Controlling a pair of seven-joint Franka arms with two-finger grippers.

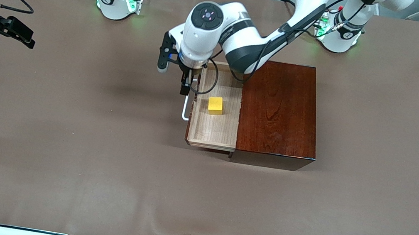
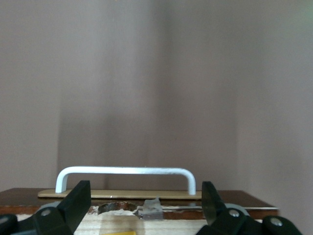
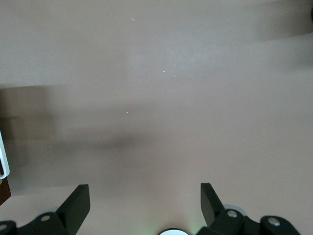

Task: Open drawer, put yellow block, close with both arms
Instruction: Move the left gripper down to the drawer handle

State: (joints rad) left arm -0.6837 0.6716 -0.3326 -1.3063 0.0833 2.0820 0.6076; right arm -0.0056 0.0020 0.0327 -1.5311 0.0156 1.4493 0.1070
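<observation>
Block [image 1: 215, 105]: showing bright yellow, plain. Drawer [image 1: 214, 128]: tray showing pale wood with fine grain; front edge showing dark reddish brown. Handle [image 1: 185, 110]: showing white. Box [image 1: 280, 110]: showing glossy mahogany, streaked with darker grain. Counter [image 1: 64, 132]: wearing a plain dull brown cover. Arms [image 1: 243, 38]: showing white with black and grey joints; bases glowing green. Left claw [image 2: 145, 201]: showing black. Right claw [image 3: 145, 200]: showing black.

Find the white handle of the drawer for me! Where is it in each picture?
Front view: white handle on the drawer front, just below the left hand.
Left wrist view: handle low in the middle, above the open fingers.
Right wrist view: a sliver at the edge.
Shared landmark: the brown tabletop.
</observation>
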